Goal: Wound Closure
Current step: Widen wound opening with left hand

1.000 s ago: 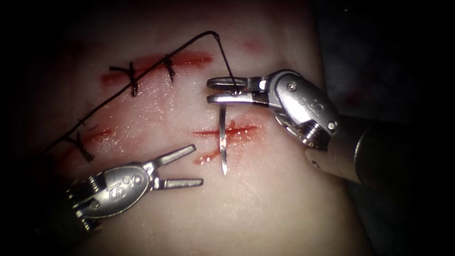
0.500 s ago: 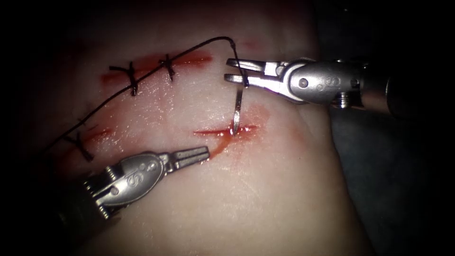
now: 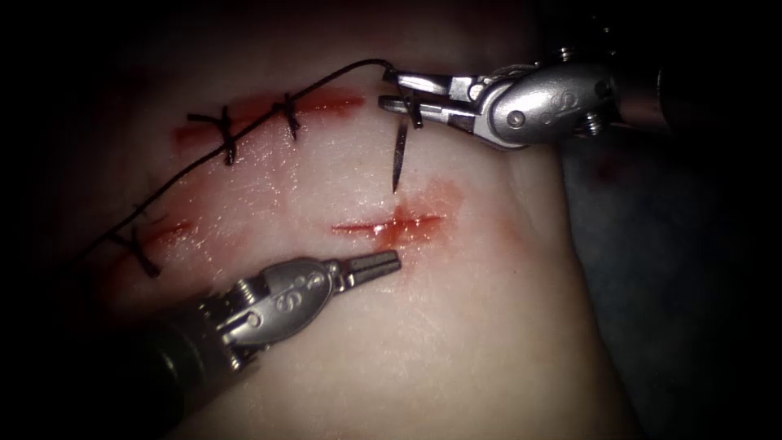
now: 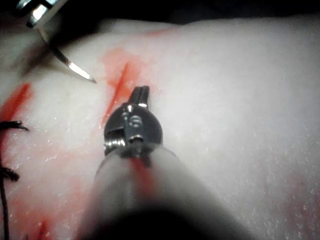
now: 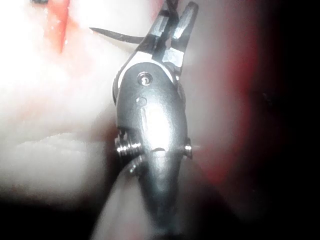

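My right tool (image 3: pixel 401 91) comes in above the open cut (image 3: pixel 389 226), its jaws shut on the curved needle (image 3: pixel 398 155) near its thread end. The needle hangs free of the tissue, its tip just above the cut. Dark thread (image 3: pixel 244 130) runs from the needle leftward across the stitched cuts. My left tool (image 3: pixel 383 263) lies just below the cut, jaws shut on nothing. The left wrist view has the left tool (image 4: pixel 140 93) beside the cut (image 4: pixel 118 90) and the needle (image 4: pixel 70 64). The right wrist view has the right tool (image 5: pixel 175 22) gripping the needle (image 5: pixel 117 34).
Two dark stitches (image 3: pixel 226 134) cross an upper cut and another stitch (image 3: pixel 142 251) crosses a cut at the left. Red fluid (image 3: pixel 423 213) stains the tissue around the open cut. The tissue's edge drops off to dark cloth (image 3: pixel 652 269) on the right.
The right tool first brought the needle tip down to the cut, then lifted it clear and moved up. The left tool shut its jaws and moved right, to just below the cut.
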